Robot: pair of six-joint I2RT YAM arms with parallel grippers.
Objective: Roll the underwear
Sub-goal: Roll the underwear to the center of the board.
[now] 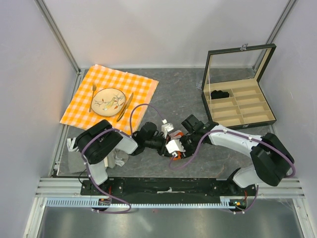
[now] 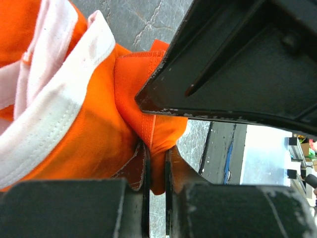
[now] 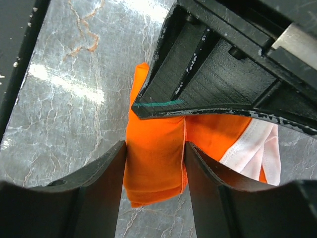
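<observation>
The underwear [image 1: 176, 135] is a small orange-red garment with white trim, bunched between my two grippers at the middle of the table. In the left wrist view its orange fabric [image 2: 94, 134] and white trim fill the left side, and my left gripper [image 2: 157, 163] is shut on a thin fold of it. In the right wrist view my right gripper [image 3: 154, 171] is part open around a thicker folded orange edge [image 3: 153, 158], a little above the grey table. In the top view my left gripper [image 1: 166, 145] and right gripper [image 1: 184, 144] meet tip to tip, hiding most of the garment.
An orange checkered cloth [image 1: 110, 96] with a plate [image 1: 109, 100], fork and knife lies at the back left. An open black compartment box [image 1: 237, 101] holding a small black bundle [image 1: 220, 93] stands at the back right. Grey-white cloths [image 1: 74, 146] lie by the left arm's base.
</observation>
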